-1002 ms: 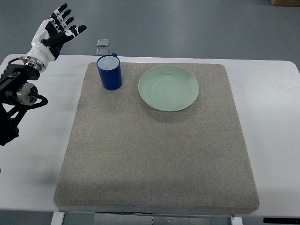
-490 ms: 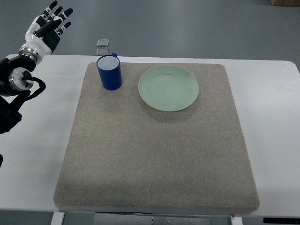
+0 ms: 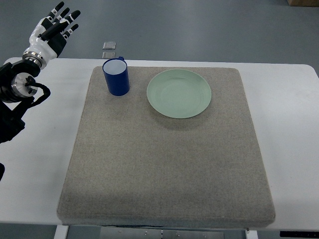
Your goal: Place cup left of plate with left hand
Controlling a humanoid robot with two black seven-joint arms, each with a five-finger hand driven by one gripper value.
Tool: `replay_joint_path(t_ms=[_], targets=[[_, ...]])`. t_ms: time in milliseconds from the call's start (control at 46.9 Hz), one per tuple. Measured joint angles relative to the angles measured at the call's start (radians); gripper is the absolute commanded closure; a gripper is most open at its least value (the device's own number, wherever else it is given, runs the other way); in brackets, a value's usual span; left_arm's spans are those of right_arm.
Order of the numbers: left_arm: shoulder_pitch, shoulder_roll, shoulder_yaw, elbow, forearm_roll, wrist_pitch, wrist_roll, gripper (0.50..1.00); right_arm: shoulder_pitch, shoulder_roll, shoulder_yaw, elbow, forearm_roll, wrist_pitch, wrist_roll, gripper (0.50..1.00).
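A blue cup (image 3: 116, 76) with a white inside stands upright on the grey mat (image 3: 164, 164), near its far left corner. A pale green plate (image 3: 179, 93) lies on the mat just right of the cup, a small gap between them. My left hand (image 3: 54, 28) is raised beyond the table's far left corner, well left of the cup, its fingers spread and holding nothing. Its dark forearm (image 3: 17, 92) runs down the left edge. The right arm does not show.
The mat covers most of a white table (image 3: 289, 124). Two small silvery squares (image 3: 108, 49) lie on the floor beyond the table's far edge, behind the cup.
The left hand pulled back left and away from the cup a second ago, then held nearly still. Cup and plate have not moved.
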Motion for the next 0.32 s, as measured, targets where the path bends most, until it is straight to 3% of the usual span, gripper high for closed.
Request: replay_joint_path(t_ms=[320], targets=[[-0.004,-0.025,-0.004,0.001,0.005,0.003,0.000,0.501,0.001,0.000,0.005,0.022,0.004,0.016,0.000,0.568]])
